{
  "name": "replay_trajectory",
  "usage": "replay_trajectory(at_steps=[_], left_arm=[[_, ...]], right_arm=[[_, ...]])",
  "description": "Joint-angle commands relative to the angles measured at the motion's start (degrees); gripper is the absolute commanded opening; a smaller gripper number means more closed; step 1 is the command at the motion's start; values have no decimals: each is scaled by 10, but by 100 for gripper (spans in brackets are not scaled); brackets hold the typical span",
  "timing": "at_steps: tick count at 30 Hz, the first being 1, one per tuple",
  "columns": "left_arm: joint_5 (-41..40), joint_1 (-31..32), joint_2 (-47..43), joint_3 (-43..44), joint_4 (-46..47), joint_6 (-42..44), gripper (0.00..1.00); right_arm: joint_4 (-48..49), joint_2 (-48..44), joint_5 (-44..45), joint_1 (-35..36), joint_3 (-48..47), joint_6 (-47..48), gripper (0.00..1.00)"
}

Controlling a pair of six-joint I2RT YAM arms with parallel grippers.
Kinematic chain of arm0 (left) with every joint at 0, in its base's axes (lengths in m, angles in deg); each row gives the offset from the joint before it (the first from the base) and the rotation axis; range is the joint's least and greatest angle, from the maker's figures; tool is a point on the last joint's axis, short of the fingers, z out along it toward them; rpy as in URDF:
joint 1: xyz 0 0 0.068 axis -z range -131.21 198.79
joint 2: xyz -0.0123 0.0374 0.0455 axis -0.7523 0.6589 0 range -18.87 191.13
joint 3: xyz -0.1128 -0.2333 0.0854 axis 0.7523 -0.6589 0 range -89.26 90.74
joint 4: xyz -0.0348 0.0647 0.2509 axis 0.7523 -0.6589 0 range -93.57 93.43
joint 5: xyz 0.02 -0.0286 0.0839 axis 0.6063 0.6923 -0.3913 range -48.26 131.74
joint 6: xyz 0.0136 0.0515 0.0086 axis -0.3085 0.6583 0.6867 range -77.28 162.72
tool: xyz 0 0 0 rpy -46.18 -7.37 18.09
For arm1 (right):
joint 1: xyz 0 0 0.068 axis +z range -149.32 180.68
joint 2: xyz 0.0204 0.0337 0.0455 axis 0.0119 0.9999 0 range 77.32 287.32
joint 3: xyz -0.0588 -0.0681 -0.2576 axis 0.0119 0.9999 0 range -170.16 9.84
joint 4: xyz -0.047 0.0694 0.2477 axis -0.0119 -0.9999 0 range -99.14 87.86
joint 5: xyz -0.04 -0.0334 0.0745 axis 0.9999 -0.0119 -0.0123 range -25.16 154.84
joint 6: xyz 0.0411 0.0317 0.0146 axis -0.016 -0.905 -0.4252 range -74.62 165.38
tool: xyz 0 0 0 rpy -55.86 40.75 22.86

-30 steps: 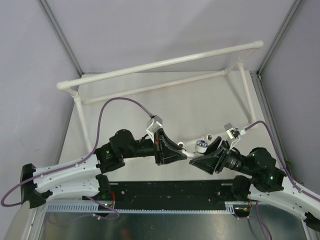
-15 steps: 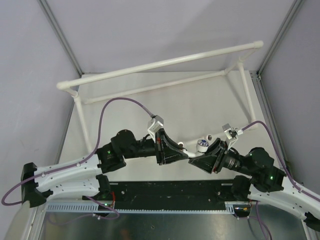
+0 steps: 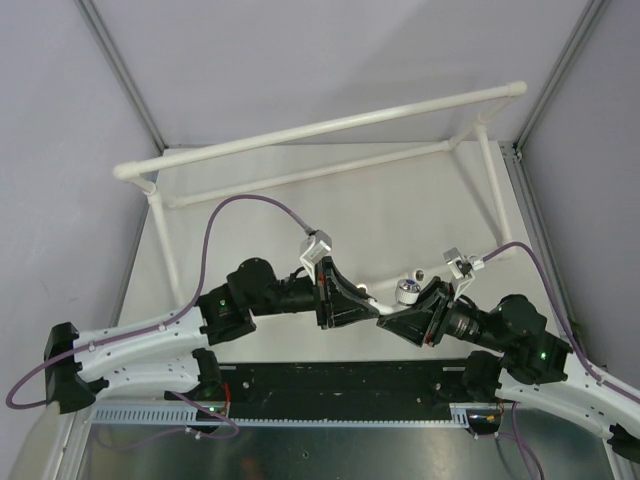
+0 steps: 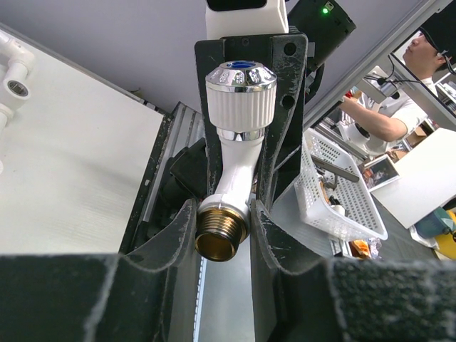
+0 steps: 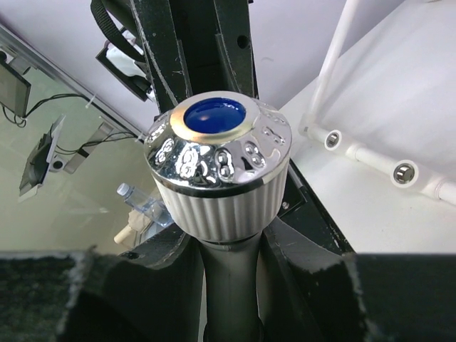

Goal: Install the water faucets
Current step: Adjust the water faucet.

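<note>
One water faucet (image 3: 404,292), white with a brass threaded end and a blue-centred chrome knob, hangs in the air between both grippers above the table's near middle. My left gripper (image 3: 374,306) is shut on its collar just above the brass thread (image 4: 222,241). My right gripper (image 3: 390,316) is shut on its neck under the knob (image 5: 217,164). The left gripper (image 4: 222,214) and the right gripper (image 5: 229,246) meet tip to tip. No other faucet shows.
The long white pipe frame (image 3: 320,128) stands along the back and sides of the table. Its low front pipe carries tee sockets (image 5: 404,172) with threaded holes, one just behind the knob (image 3: 420,276). A black rail (image 3: 340,385) runs along the near edge.
Both grippers stay together on the faucet. The left arm has pushed slightly right and the right wrist has turned a little; the knob has barely shifted.
</note>
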Motion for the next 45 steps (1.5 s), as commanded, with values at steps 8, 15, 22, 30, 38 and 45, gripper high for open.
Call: replay_trajectory(at_steps=[8,15,22,30,38,45], left_arm=[[-4,1,14,8,11,9,0],[-3,1,13,4,11,6,0],[-16,1,11,3,12,2,0],[-62,1,-7,-3,14,-3,0],[-86,1,-22,-17,27,-10,0],[-89,1,-24,-23,35,-15,0]], right_arm=[[24,0,10,6,0,2,20],[19,-18,32,6,0,6,28],[26,-29,56,6,1,2,48],[62,-12,56,6,2,-1,49],[89,-3,55,6,4,-5,39],[113,6,49,7,8,-7,16]])
